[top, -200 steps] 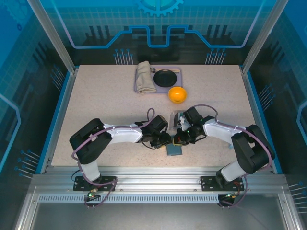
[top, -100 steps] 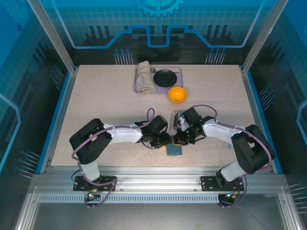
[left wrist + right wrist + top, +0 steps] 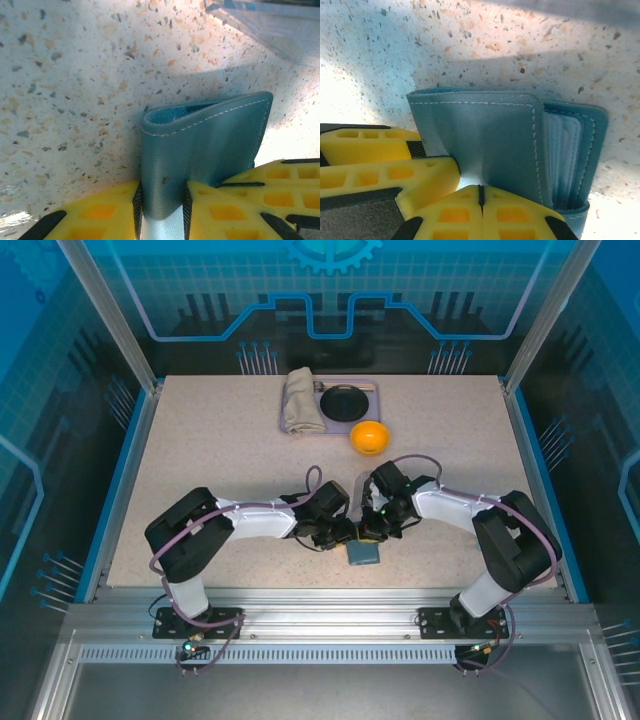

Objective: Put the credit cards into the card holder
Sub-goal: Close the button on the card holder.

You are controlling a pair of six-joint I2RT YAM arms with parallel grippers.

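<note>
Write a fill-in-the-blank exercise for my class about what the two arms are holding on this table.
1. The left gripper has its jaws clamped on a flap of the card holder, whose colour is ___.
2. The right gripper pinches it too, so the number of grippers holding it is ___.
3. Farther back on the table sits a round bowl coloured ___.
Missing words: blue; two; orange.

The left end effector (image 3: 162,200) pinches the card holder (image 3: 210,145) on the table (image 3: 75,75).
</note>
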